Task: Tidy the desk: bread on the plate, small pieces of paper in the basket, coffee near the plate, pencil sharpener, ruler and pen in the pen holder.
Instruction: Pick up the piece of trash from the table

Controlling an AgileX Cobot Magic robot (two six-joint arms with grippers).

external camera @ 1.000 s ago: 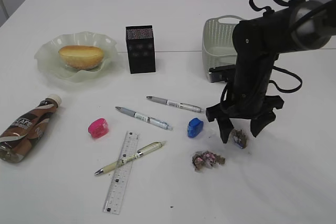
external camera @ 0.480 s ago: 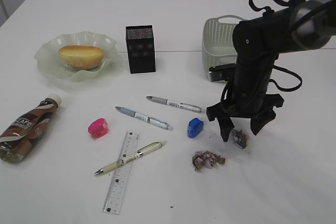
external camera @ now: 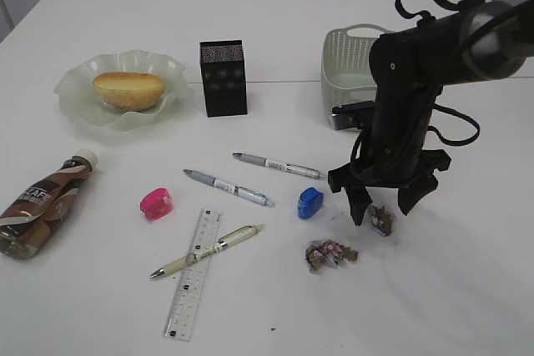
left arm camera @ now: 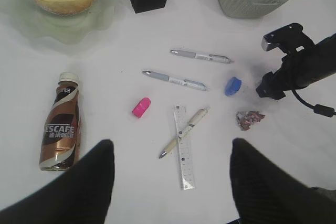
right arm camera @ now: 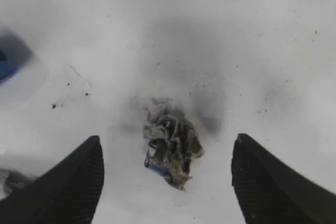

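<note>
In the exterior view, the right gripper [external camera: 383,203] hangs low over the desk [external camera: 467,289] toward its right edge, jaws spread and grasping nothing, one finger on each side of a crumpled paper scrap [external camera: 381,219]. A second paper scrap [external camera: 329,253] lies nearer the front edge. The basket [external camera: 350,68] stands behind the arm, toward the far right corner. The bread [external camera: 128,89] sits on the plate [external camera: 75,89] near the far left corner, and the pen holder [external camera: 223,77] stands upright just right of it. The coffee [external camera: 42,203] lies on its side by the left edge. Mid-desk lie a pink sharpener [external camera: 156,203], a blue sharpener [external camera: 309,203], two grey pens [external camera: 227,187] [external camera: 278,165], and a cream pen [external camera: 207,251] crossing the ruler [external camera: 193,273].

In the left wrist view, the left gripper [left arm camera: 170,182] is raised well above the front edge, fingers wide apart and empty, with the ruler [left arm camera: 184,150] between them far below. The coffee [left arm camera: 60,125] shows its label.

In the right wrist view, the dark fingers [right arm camera: 68,182] stand apart on either side of the scrap [right arm camera: 170,148], which lies on the desk, touching neither. Dark specks dot the surface around it.
</note>
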